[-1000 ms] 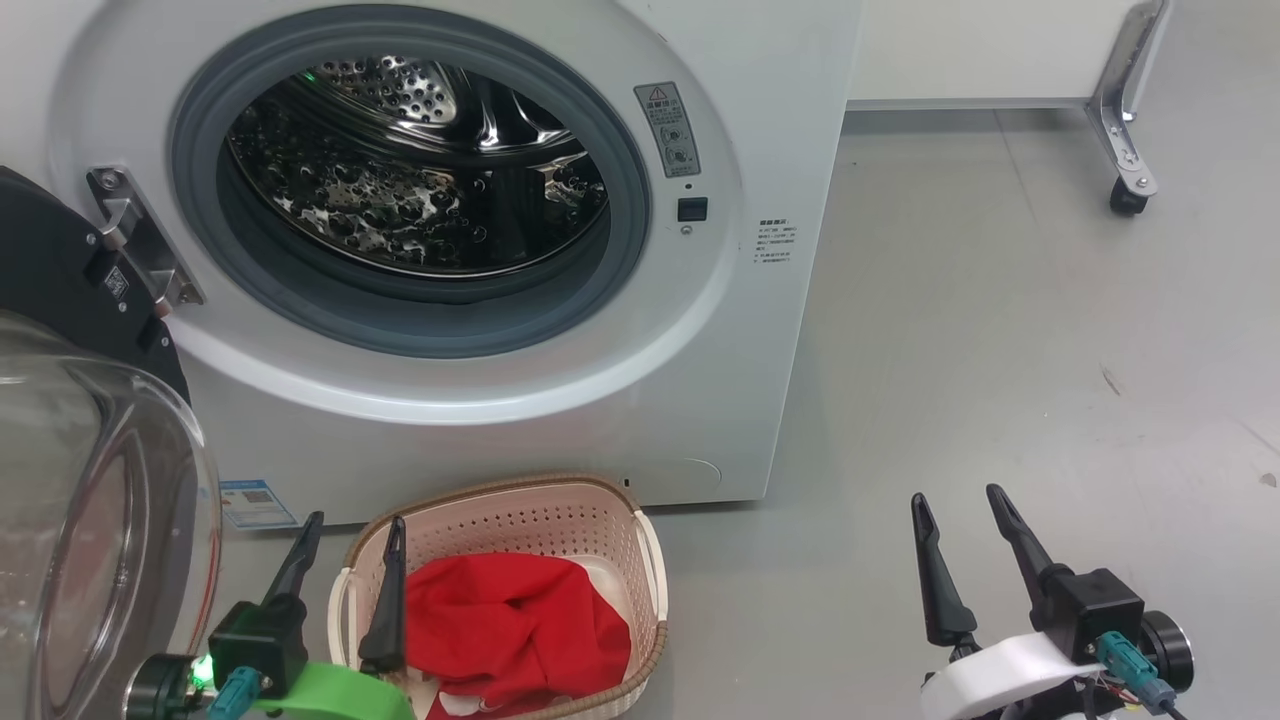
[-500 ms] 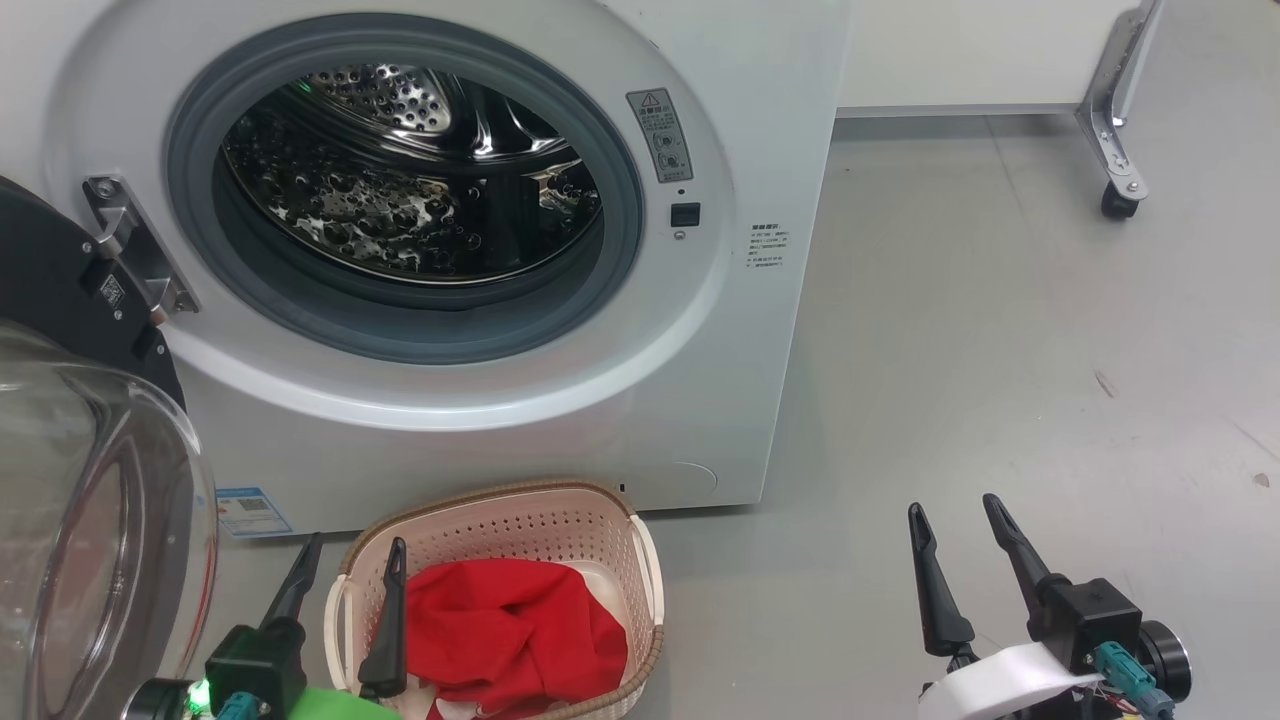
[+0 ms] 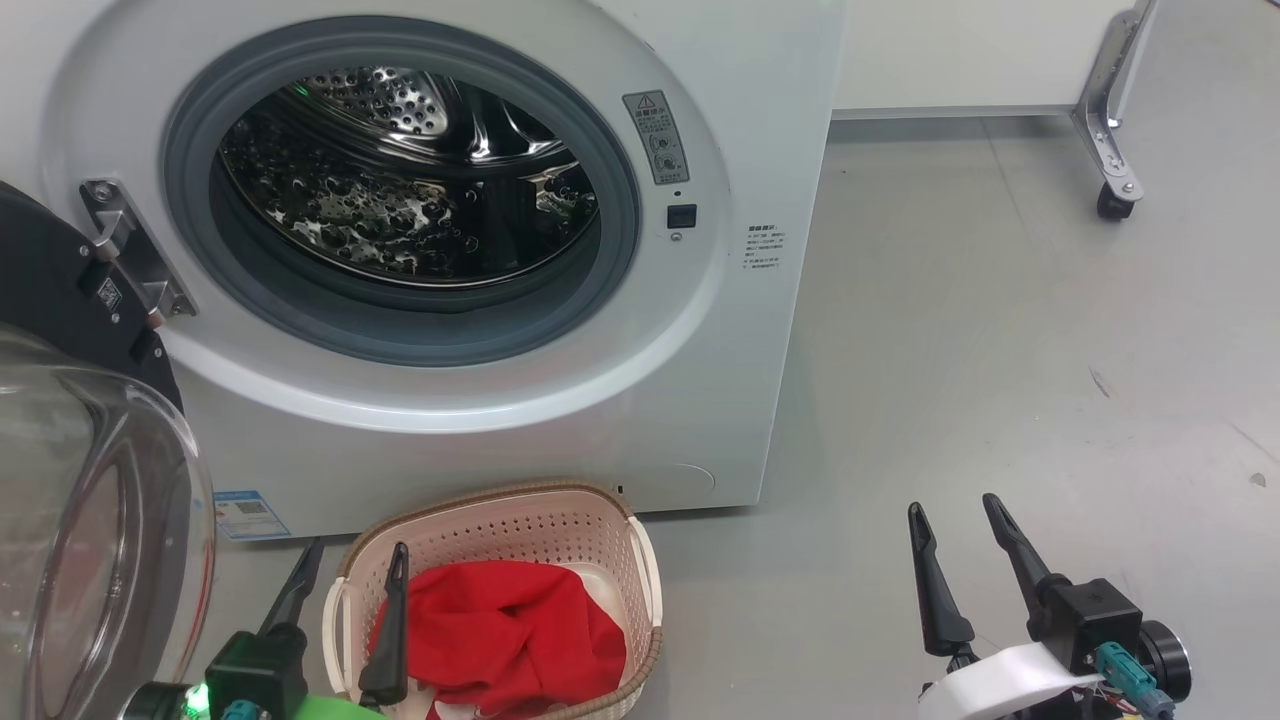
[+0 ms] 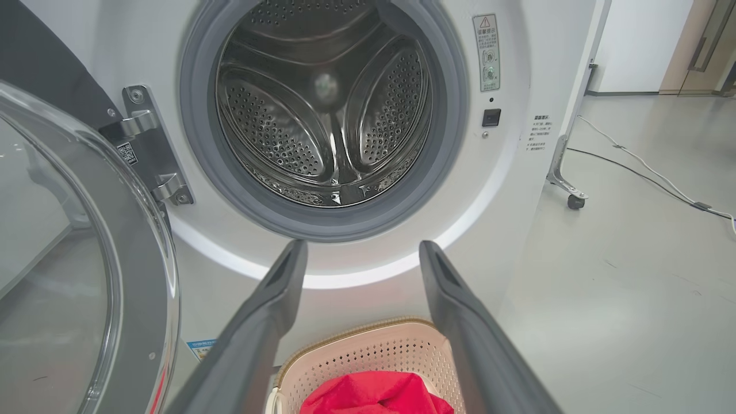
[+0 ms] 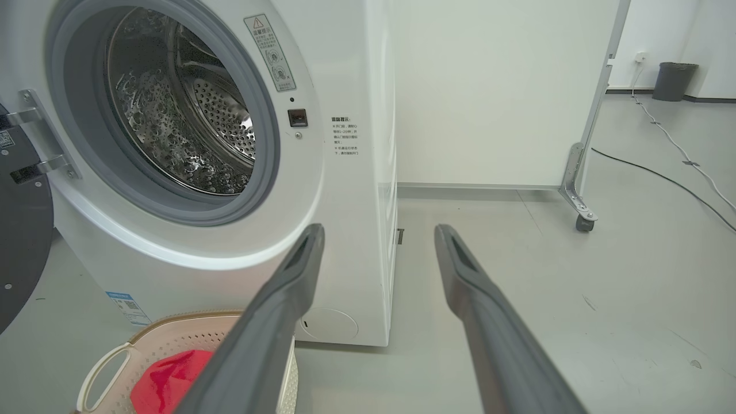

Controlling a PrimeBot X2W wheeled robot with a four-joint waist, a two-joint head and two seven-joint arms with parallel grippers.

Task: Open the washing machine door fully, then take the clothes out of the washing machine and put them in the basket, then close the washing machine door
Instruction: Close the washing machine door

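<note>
Currently the clothes lie in the basket, on the floor just before the washing machine. The washing machine door is swung wide at left. Left gripper at the basket's left rim, jaws spread wide, holding nothing. Right gripper same, over the floor.

The large white front-loading washing machine carries a grey rubber drum seal, a shiny silver steel drum patterned with round perforations, and a small blue label sticker. The round washing machine door has a glossy black rim and clear glass. The small cream plastic basket has dotted perforated sides and a brown woven-look rim. The fabric clothes are bright red. The smooth floor is plain grey.
</note>
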